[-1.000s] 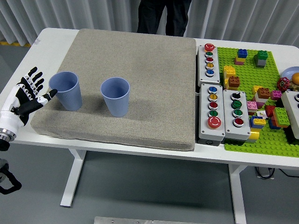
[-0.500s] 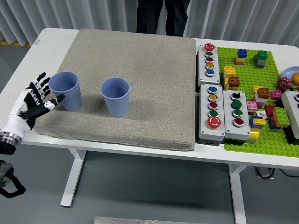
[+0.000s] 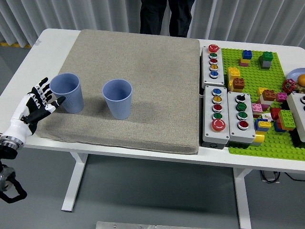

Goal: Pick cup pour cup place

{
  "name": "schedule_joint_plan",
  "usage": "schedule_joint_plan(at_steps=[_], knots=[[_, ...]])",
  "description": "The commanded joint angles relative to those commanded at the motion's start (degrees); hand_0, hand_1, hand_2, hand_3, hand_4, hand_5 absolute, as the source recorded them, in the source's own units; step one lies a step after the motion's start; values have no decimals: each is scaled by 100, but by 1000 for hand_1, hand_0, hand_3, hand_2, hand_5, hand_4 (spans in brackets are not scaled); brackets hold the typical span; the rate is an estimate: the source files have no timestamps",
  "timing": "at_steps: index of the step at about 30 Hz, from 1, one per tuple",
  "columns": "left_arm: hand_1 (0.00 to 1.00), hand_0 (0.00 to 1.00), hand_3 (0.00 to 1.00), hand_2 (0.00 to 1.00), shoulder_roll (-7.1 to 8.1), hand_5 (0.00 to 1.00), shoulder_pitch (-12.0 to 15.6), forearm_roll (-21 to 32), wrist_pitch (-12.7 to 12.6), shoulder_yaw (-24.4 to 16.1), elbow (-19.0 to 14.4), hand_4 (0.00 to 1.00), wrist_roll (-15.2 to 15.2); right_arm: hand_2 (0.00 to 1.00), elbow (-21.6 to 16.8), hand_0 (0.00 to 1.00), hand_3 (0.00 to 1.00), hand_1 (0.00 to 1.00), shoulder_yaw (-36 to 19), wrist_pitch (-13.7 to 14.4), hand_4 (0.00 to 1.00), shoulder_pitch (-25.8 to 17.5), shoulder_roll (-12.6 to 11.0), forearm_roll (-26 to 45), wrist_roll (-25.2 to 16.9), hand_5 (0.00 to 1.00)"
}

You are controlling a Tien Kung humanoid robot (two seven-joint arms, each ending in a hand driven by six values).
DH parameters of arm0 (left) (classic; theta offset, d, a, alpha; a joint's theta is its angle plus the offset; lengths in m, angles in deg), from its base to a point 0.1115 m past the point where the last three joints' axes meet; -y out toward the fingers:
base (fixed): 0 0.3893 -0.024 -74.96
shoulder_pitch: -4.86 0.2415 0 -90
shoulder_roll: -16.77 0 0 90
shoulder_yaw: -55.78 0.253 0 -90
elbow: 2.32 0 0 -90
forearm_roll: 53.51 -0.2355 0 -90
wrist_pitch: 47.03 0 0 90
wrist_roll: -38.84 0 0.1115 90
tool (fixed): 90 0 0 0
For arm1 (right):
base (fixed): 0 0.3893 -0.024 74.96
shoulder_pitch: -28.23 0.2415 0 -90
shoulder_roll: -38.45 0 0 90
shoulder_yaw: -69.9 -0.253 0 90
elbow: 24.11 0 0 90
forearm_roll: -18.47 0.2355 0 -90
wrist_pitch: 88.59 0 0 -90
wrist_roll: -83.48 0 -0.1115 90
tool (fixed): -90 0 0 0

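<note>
— Look at the left hand (image 3: 35,106) at the table's left edge. A second ago its thumb was nearly touching the left cup (image 3: 66,92). Now it has slid down and a bit closer.

— Is it holding the cup?

— No. The fingers are spread wide and hold nothing. I think the grab has not begun yet.

— Where are the cups?

— Both stand on the grey mat (image 3: 143,62). The left cup is near the mat's left edge. The right cup (image 3: 117,98) is just beside it, not touching.

— Which way do they point?

— Straight up, open mouths on top. I cannot see if anything is inside.

— And further right?

— Button boxes (image 3: 213,61), then bricks on a green plate (image 3: 281,148). A person (image 3: 164,14) stands at the far side
</note>
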Motion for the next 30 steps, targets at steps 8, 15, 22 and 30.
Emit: schedule_joint_plan(at_steps=[8, 15, 22, 30], knots=[[982, 987, 998, 998, -23, 233, -78, -2, 3, 92, 124, 954, 5, 717, 0, 719, 686, 678, 6, -3, 299, -16, 1, -2, 4, 343], [981, 986, 998, 998, -41, 266, -125, 31, -40, 180, 191, 965, -12, 717, 0, 719, 685, 678, 3, -6, 299, -34, 4, -20, 10, 343], [980, 986, 998, 998, -44, 283, -223, 30, -51, 265, 255, 971, -5, 716, 0, 719, 686, 678, 14, -6, 299, -29, 5, -5, 8, 342], [980, 986, 998, 998, -63, 282, -362, -95, -64, 349, 307, 974, 40, 717, 0, 719, 685, 678, 29, -7, 299, -18, 0, 30, -4, 343]])
